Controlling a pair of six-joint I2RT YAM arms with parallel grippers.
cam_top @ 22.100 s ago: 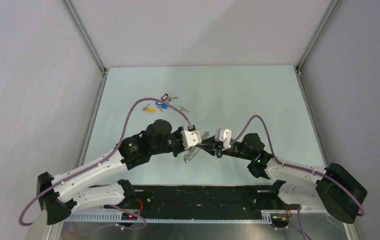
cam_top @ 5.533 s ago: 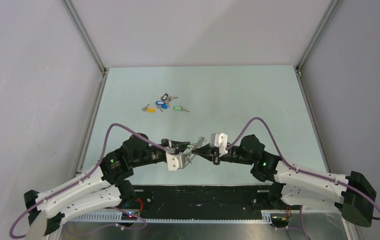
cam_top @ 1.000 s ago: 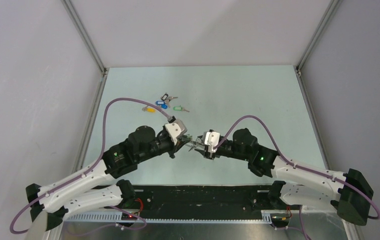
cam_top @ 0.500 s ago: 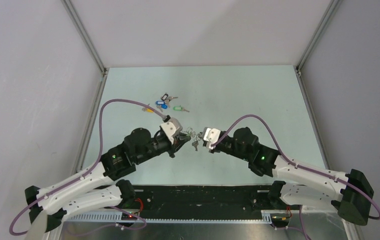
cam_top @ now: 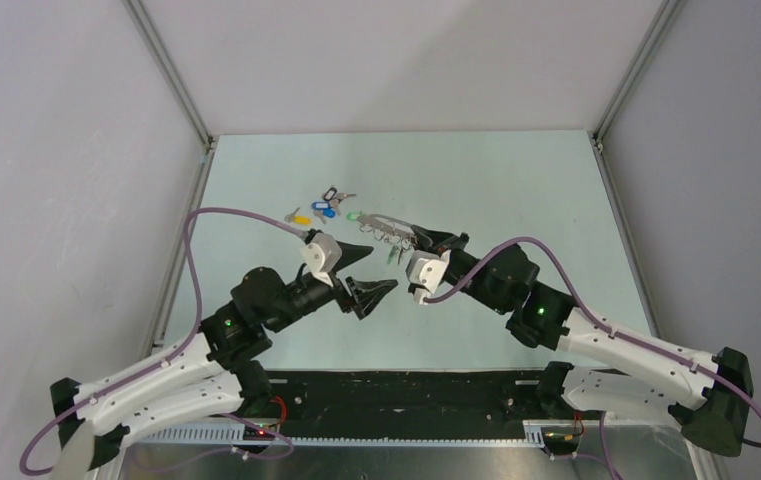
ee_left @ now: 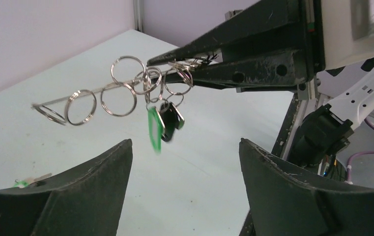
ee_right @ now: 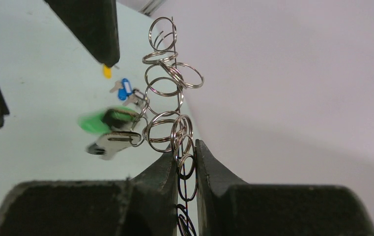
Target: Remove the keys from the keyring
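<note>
Two robot arms meet above the middle of a pale green table (cam_top: 516,190). The right arm comes in from five o'clock, elbow bent, its wrist aimed toward eleven o'clock. The right claw (ee_right: 185,150) is pinched tight on one end of the keyring (ee_left: 148,82), a flat metal strip with separate silvery rings along it. The strip sticks out stiffly from the fingertips toward ten o'clock, clear of the table. It is probably held by its end so the rest stays exposed for the other arm to work on. Two keys (ee_left: 162,123) hang from the strip close to the pinch, one with a green tag (ee_left: 154,129) and one with a dark head. A silvery blade shows beneath them, slightly blurred as if swinging. The left arm rises from seven o'clock and points toward two o'clock, high above the table and nearly level. The left claw (cam_top: 385,268) is spread wide with nothing in it, just short of the dangling keys and touching neither them nor the rings. Its wide gape and its aim suggest it is lining up to take one of the hanging keys. Well apart, at eleven o'clock on the table, lie loose keys (cam_top: 324,210) with yellow, blue, black and green tags. Judging by these, part of the job looks done, with the hanging pair left to take off.
</note>
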